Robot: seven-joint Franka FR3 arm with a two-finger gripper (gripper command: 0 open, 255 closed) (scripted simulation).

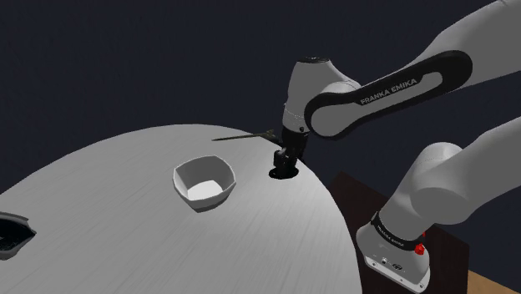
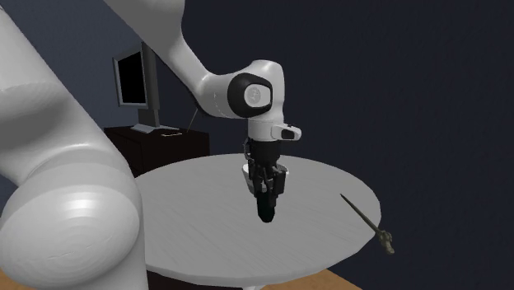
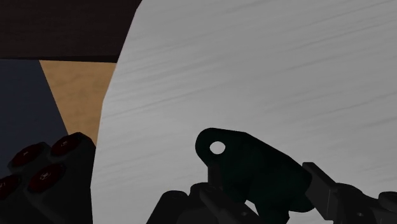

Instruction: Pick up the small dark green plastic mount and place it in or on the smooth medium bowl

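Observation:
The small dark green mount (image 3: 248, 167), with a round hole in its tab, sits clasped between my black fingers (image 3: 327, 191). My gripper (image 1: 285, 160) points down at the round grey table (image 1: 125, 242), close to its edge on the stand's side, and is shut on the mount (image 1: 282, 170). I cannot tell whether the mount touches the tabletop. The white bowl (image 1: 204, 182) stands upright on the table to the shoulder view's left of the gripper, apart from it. In the second exterior view the gripper (image 2: 265, 206) hangs over the table's middle with the mount (image 2: 264, 214) at its tip.
A long thin dark rod (image 1: 242, 135) lies behind the gripper and sticks out past the table's rim (image 2: 366, 218). A dark object (image 1: 12, 234) sits at the table's far left edge. A dark cabinet (image 1: 359, 196) stands beside the stand; a monitor (image 2: 136, 78) stands on another.

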